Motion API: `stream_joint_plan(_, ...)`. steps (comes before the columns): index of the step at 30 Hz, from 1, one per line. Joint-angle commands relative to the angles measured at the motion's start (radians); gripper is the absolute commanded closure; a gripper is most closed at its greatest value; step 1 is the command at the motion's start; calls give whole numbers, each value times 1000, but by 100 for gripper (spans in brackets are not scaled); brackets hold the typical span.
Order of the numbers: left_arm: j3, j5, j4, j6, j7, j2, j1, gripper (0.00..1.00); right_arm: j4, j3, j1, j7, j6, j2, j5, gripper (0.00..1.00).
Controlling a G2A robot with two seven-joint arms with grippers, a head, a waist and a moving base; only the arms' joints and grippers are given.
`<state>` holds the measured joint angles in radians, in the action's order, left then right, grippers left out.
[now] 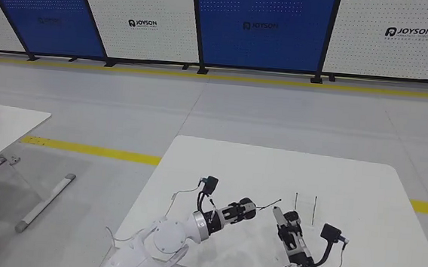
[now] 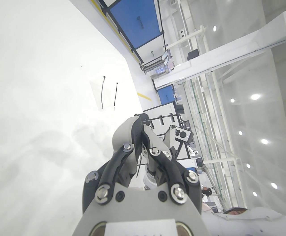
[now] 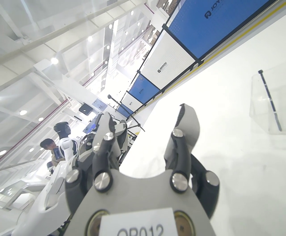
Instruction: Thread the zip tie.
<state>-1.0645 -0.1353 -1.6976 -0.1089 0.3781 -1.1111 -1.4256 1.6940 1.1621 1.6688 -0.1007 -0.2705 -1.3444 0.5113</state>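
Sticking out of the left gripper (image 1: 250,209), the zip tie (image 1: 269,204) is held in the air above the table (image 1: 347,170), with its free length angled toward the right gripper (image 1: 287,214). The left fingers (image 2: 136,125) are pressed together on 1 part of the strap. From the right wrist the tie (image 3: 126,112) reads as a slanted black strip with what may be the blocky head at its far tip, but it is too thin to be sure which end is clamped.

The right gripper (image 3: 147,116) sits just beside the free end, fingers spread wide with nothing between them. Holding the tie off the table likely leaves room for this second gripper to take the loose end and bend it round for threading.

Beyond the right gripper, 2 spare ties (image 1: 296,203) (image 1: 315,206) lie flat across a low clear holder (image 2: 108,99), near but apart from both grippers. My guess is the holder is the main obstacle: a forward swing of the right arm could knock it.
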Motion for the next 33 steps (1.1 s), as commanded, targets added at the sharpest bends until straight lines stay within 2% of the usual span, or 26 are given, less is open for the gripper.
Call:
stream_joint_plan(1,-17,-10,-8,-2,-3,3,-9,100,10,7,11,-6,-10,2,-2,0)
stream_joint_plan(6,-46,-31,-38,-25,25,10,-37,100,24,15,24,3,-23,3,-30,0)
stream_joint_plan(13,-46,-31,-38,-25,25,10,-37,100,24,15,24,3,-23,3,-30,0)
stream_joint_plan(15,-46,-34,-38,-24,23,10,-38,100,20,18,19,-6,1,5,33,0)
stream_joint_plan(20,-51,-95,-44,-24,-14,5,-41,100,18,40,17,18,29,11,98,0)
stream_joint_plan(22,-50,-129,-49,-28,-2,4,-45,100,27,51,13,65,45,18,159,0)
stream_joint_plan(25,-49,-190,-56,-12,51,4,-42,100,50,60,12,138,75,26,243,0)
stream_joint_plan(28,-45,-194,-63,3,64,4,-34,100,54,53,-6,195,122,29,322,0)
stream_joint_plan(29,-47,-200,-62,8,66,3,-30,100,55,49,-9,191,138,28,334,0)
stream_joint_plan(33,-47,-199,-63,12,57,3,-27,100,55,49,-9,191,138,28,334,0)
